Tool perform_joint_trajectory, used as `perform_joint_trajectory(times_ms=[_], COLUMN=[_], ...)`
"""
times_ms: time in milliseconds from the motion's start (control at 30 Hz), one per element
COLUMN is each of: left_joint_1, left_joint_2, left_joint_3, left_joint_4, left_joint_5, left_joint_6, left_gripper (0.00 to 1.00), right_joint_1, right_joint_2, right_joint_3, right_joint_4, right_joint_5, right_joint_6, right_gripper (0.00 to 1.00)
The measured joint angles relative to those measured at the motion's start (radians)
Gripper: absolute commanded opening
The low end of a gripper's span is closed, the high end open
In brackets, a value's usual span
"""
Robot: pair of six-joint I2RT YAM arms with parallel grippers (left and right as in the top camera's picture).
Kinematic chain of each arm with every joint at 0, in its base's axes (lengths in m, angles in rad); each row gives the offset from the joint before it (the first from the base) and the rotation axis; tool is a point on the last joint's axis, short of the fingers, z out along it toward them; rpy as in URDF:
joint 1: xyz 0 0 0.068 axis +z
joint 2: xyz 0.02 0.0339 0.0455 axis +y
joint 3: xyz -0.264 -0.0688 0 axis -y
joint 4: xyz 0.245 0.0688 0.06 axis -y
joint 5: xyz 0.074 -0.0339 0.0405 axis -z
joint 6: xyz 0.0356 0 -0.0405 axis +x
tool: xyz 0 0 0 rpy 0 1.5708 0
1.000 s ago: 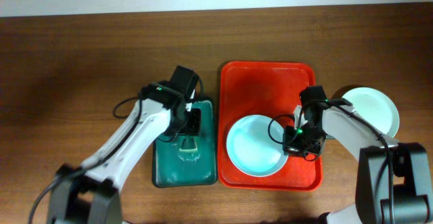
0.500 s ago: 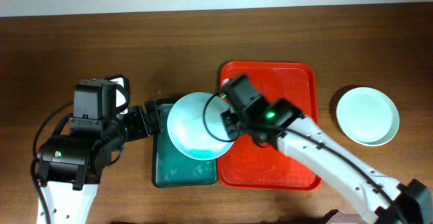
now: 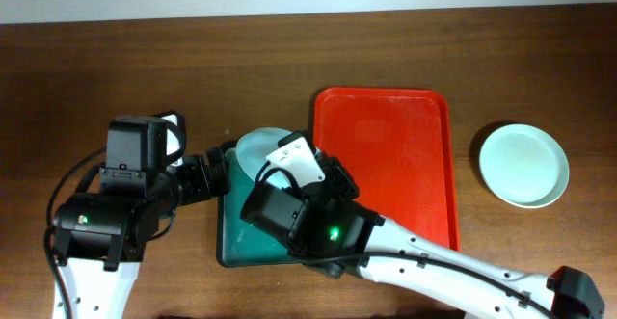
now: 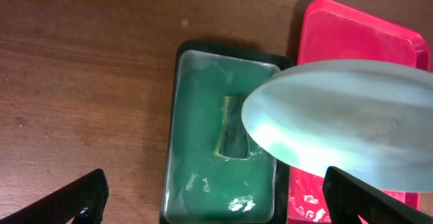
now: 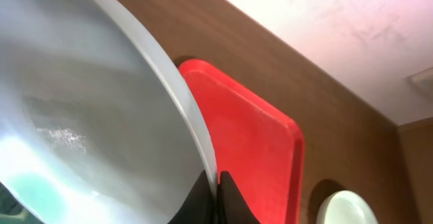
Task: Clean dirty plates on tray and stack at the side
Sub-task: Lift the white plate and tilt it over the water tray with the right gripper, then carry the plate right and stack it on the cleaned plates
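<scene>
The tray (image 3: 386, 165) is plain bright red. The held plate (image 4: 345, 116) is pale blue-white with a white glare. The side plate (image 3: 523, 165) is pale mint. The small tray (image 4: 196, 149) is dark teal-green with whitish streaks, and its sponge (image 4: 233, 136) is darker green. The table (image 3: 96, 68) is brown wood grain. The arms (image 3: 424, 261) are black and white.

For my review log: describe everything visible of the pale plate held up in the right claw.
A round, shallow, pale blue-white plate, smooth and glossy, with a faint whitish streak inside. It is held aloft, steeply tilted over the dark teal-green tray, beside the left edge of the red rectangular plastic tray. The right claw pinches its rim; nothing else visibly touches it.
</scene>
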Motion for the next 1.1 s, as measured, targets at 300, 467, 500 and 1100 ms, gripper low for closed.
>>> perform_joint_trajectory(times_ms=[300, 467, 500, 1100], left_joint_1=[0.0, 0.0, 0.0, 0.0], left_joint_2=[0.0, 0.0, 0.0, 0.0], left_joint_3=[0.0, 0.0, 0.0, 0.0], left_joint_4=[0.0, 0.0, 0.0, 0.0], left_joint_5=[0.0, 0.0, 0.0, 0.0], left_joint_6=[0.0, 0.0, 0.0, 0.0], left_gripper=[0.99, 0.99, 0.99, 0.99], right_joint_1=[0.063, 0.063, 0.063, -0.903], right_joint_2=[-0.021, -0.023, -0.023, -0.092], right_joint_3=[0.0, 0.0, 0.0, 0.007], right_joint_4=[0.0, 0.0, 0.0, -0.169], right_joint_5=[0.166, 0.17, 0.17, -1.048], right_joint_6=[0.0, 0.0, 0.001, 0.182], right_gripper=[0.04, 0.04, 0.04, 0.04])
